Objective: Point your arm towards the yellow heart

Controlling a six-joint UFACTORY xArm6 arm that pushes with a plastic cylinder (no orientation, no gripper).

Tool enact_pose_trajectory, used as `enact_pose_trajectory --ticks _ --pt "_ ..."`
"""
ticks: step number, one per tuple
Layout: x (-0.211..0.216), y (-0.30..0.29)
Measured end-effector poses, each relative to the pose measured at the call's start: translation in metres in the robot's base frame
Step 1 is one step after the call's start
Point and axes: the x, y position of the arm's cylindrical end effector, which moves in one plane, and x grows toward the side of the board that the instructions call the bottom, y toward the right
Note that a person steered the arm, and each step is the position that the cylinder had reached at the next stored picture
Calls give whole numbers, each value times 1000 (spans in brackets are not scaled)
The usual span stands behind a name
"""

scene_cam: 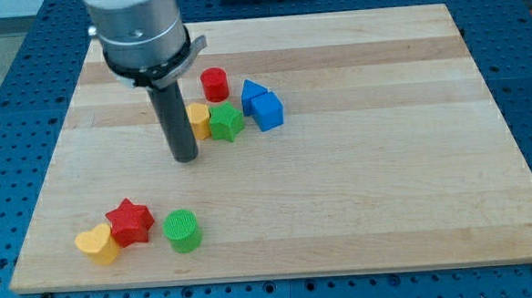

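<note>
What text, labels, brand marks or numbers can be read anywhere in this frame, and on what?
None: no readable text shows on the wooden board, the blocks such as the yellow heart and red star, the blue perforated table, or the arm's metal collar above my tip.

Lab bench: blue perforated breadboard [9,126] under wooden board [358,162].

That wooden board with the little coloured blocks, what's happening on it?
A robot arm ending in a dark rod is working over the wooden board. My tip is just left of an upper cluster: a yellow block, green star, red cylinder and two blue blocks. The yellow heart I'm meant to point at lies toward the view's bottom left, touching a red star, with a green cylinder beside them. My tip isn't there yet.
</note>
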Motion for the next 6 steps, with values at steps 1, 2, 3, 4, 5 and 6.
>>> enact_pose_trajectory --ticks 1,2,3,4,5,6 --pt "2 -73" --pt "6 -165" --pt "8 -174" --pt "68 -174" --pt "144 -159" --pt "145 -118"
